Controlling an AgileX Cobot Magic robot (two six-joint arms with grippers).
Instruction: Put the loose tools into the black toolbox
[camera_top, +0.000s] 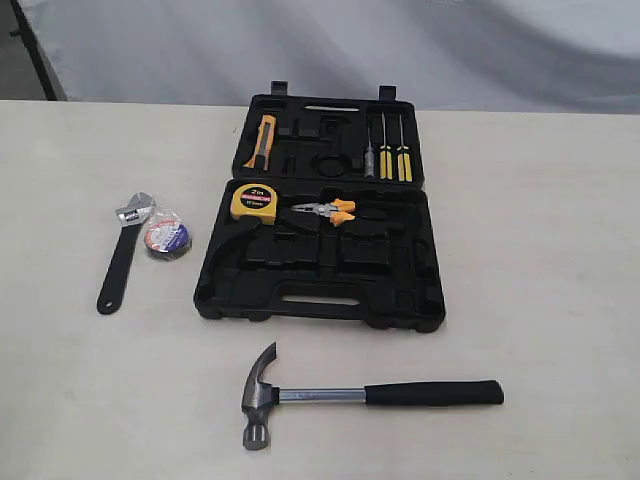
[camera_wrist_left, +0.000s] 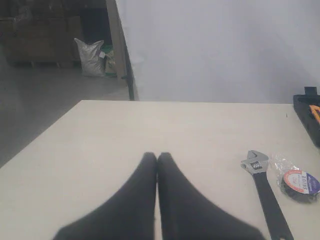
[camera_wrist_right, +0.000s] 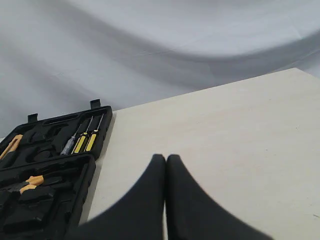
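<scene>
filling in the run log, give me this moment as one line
stage: not started | left tool: shut, empty | right tool: shut, empty | hammer, wrench, tape roll: on table | toolbox: open

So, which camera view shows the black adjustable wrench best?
The exterior view: the adjustable wrench lies whole on the table, left of the toolbox, beside the tape roll. The left wrist view shows the adjustable wrench nearer, but its handle end runs to the picture's edge. The right wrist view does not show it.
</scene>
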